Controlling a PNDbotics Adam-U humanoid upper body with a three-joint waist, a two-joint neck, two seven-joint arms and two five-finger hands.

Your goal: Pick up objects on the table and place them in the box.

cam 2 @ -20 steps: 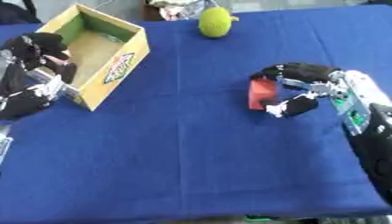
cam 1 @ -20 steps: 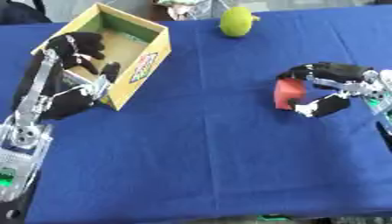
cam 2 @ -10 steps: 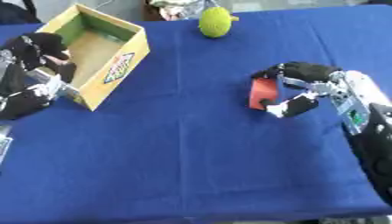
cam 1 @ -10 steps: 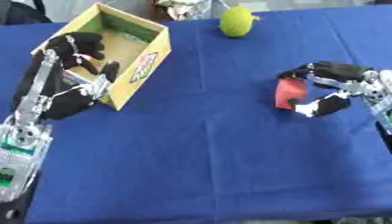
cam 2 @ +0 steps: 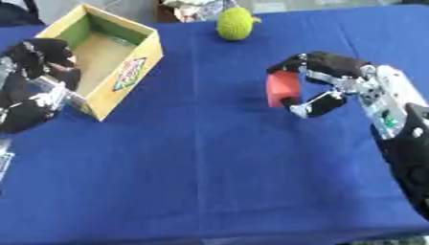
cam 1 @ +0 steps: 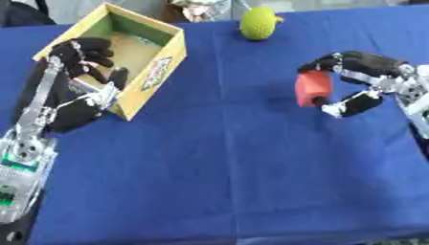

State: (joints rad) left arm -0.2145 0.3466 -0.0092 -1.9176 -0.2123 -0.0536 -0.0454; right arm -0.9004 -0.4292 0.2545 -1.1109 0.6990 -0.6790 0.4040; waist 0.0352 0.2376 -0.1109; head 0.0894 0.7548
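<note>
A red block [cam 1: 312, 88] is held at the right of the blue table [cam 1: 218, 158], with my right hand [cam 1: 362, 72] curled round it, fingers over its top and thumb under it. A yellow-green fruit [cam 1: 258, 23] lies at the far edge. The open yellow cardboard box [cam 1: 154, 61] stands at the far left, tilted askew, with something pink inside, mostly hidden by my left hand. My left hand [cam 1: 82, 57] hovers with curled fingers above the box's near left wall.
A pale crumpled thing [cam 1: 201, 8] lies beyond the table's far edge, left of the fruit. The blue cloth stretches bare across the middle and front.
My right hand has lifted the red block a little. The left hand and the box have not moved.
</note>
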